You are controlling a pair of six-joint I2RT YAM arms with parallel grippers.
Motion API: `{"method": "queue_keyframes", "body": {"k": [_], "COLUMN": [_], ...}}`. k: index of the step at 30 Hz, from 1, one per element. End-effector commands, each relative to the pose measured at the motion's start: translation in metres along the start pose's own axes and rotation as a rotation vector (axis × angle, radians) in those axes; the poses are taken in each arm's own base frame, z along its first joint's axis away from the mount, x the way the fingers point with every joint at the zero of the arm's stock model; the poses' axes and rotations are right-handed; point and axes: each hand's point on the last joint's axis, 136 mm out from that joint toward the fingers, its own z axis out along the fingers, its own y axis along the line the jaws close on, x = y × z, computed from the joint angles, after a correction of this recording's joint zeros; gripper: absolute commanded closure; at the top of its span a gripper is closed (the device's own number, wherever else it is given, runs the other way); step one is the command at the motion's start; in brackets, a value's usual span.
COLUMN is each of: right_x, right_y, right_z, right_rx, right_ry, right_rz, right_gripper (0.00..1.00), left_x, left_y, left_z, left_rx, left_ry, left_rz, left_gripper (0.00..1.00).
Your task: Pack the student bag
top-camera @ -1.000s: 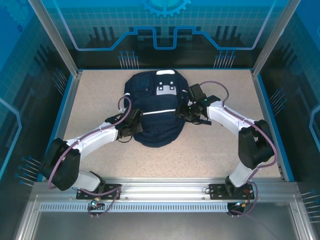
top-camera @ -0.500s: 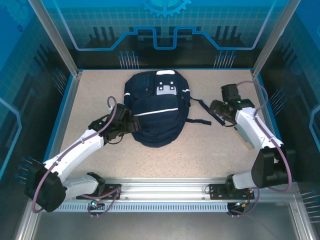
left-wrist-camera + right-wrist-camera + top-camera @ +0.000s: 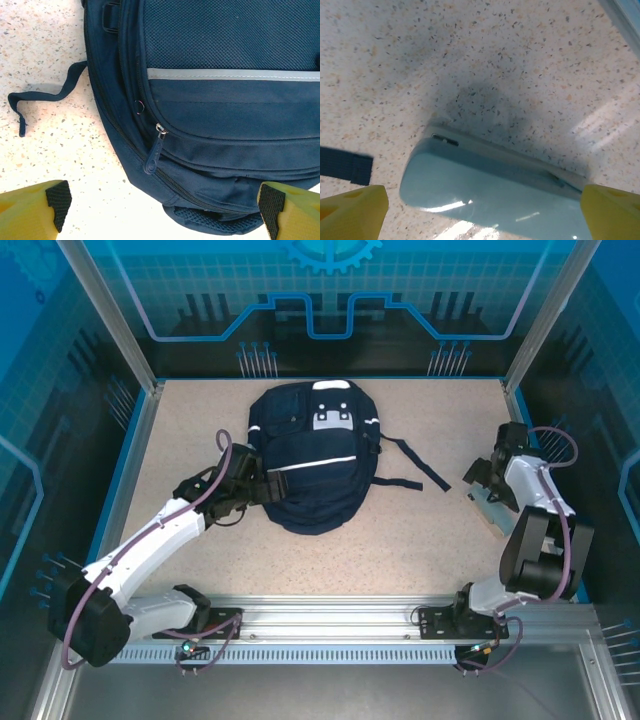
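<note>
On the table [image 3: 400, 540], student bag [image 3: 312, 465], left hand [image 3: 162, 202] spread at its edge, right hand [image 3: 485, 212] spread over perhaps a pale-blue case [image 3: 485, 182]

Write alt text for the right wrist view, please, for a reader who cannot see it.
A pale blue glossy case lies on the speckled table, seen between the yellow fingers of the open right gripper. The end of a dark blue strap shows at the left edge.
</note>
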Motion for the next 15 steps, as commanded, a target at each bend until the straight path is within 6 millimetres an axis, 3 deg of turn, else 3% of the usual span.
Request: {"method": "queue_keyframes", "body": {"k": [1, 8, 15], "right_x": [-0.004, 0.009, 0.026], "right_y": [0.003, 0.009, 0.013], "right_z": [0.013, 0.008, -0.011], "right_rx": [-0.041, -0.182, -0.245], "right_ry": [0.055, 0.094, 0.121], "right_rz": [-0.037, 0.066, 0.112], "right_gripper": [0.00, 0.00, 0.00], "left_x": [-0.016, -0.018, -0.012], "left_y": [-0.014, -0.017, -0.014], "left_z": [-0.009, -0.011, -0.007], "left_rx": [0.047, 0.061, 0.062], "left_ry": [-0.021, -0.025, -0.019], "left_rz": [0.031, 0.043, 0.037], "left_gripper": [0.02, 0.01, 0.01]}}
